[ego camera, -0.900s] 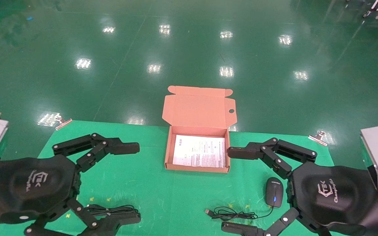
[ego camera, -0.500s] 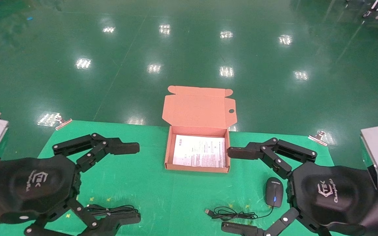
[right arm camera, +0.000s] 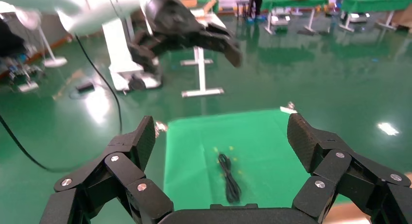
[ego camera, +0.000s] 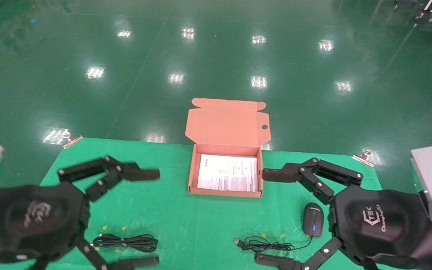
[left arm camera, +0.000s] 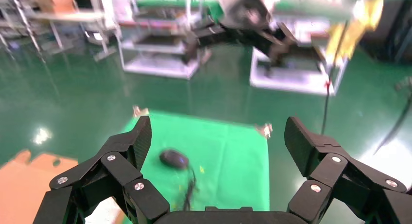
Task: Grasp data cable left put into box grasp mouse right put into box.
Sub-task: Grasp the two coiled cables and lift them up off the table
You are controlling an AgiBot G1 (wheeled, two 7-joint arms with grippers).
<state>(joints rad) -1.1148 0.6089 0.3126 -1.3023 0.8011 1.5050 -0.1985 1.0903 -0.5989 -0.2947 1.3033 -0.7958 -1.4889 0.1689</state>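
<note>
The left end effector (ego camera: 152,215) is spread wide above the data cable (ego camera: 125,242), which lies on the bench (ego camera: 171,221). The right end effector (ego camera: 272,215) is likewise released beside the mouse (ego camera: 312,224). The open box (ego camera: 226,165) sits between them.

Green cloth-covered table (ego camera: 186,221) with metal binder clips (ego camera: 363,156) at its far corners, on glossy green floor (ego camera: 216,56).

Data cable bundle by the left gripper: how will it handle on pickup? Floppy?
The data cable is coiled and tied around its middle, so it will probably sag but stay bundled. It looks thin and light. The left gripper, open above it, should likely grip across the middle.
</note>
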